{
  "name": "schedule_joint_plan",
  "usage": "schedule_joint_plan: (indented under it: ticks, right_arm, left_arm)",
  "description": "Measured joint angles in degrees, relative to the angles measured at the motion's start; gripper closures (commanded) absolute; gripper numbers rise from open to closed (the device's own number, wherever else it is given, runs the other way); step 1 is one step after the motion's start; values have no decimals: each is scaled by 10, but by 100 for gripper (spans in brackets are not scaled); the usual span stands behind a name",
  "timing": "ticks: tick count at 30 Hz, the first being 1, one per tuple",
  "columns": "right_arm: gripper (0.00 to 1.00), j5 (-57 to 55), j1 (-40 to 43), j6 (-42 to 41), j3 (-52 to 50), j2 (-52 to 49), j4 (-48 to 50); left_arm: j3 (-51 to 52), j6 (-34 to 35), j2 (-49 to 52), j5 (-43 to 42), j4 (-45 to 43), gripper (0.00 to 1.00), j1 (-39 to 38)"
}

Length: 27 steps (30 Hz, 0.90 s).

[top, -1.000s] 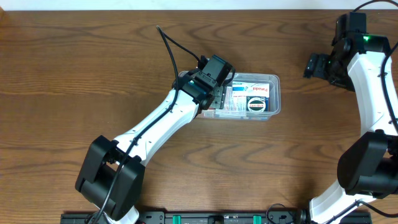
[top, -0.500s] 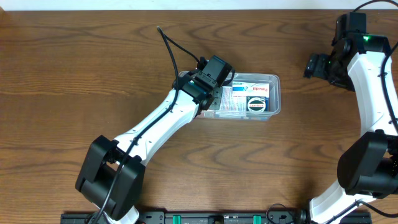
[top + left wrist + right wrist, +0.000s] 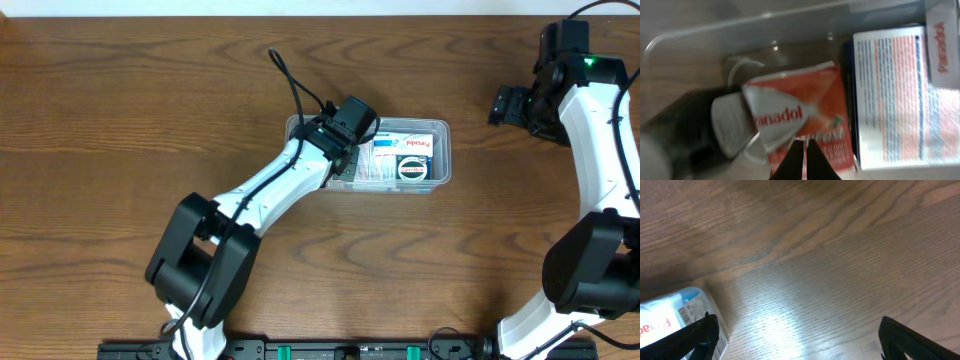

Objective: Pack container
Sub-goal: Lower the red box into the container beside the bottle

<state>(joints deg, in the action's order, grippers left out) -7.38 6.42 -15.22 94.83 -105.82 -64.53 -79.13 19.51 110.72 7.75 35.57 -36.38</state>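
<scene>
table (image 3: 120, 120): brown wood, clear grain, smooth satin finish, soft glare patch in the right wrist view. container (image 3: 447, 150): clear colourless plastic, smooth, glossy walls. red-and-white sachet (image 3: 800, 115): slick shiny film, slightly crinkled. blue-and-white box (image 3: 890, 95): printed cardboard, flat, low sheen. left arm (image 3: 280, 185): white glossy plastic shell, black matt joints.

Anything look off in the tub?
Only the red sachet: it lies skewed and creased in the tub, not square with the box beside it. Nothing looks spilled or broken.
</scene>
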Motion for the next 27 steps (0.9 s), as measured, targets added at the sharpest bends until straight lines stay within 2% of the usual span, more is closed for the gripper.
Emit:
schedule_joint_plan:
  ticks: [7,27]
  right_arm:
    - [1,0,0,0,0,0,0]
    - [1,0,0,0,0,0,0]
  left_arm:
    - [-2,0,32,0,-4,94,2]
    - [-5,0,33,0,-4,94,6]
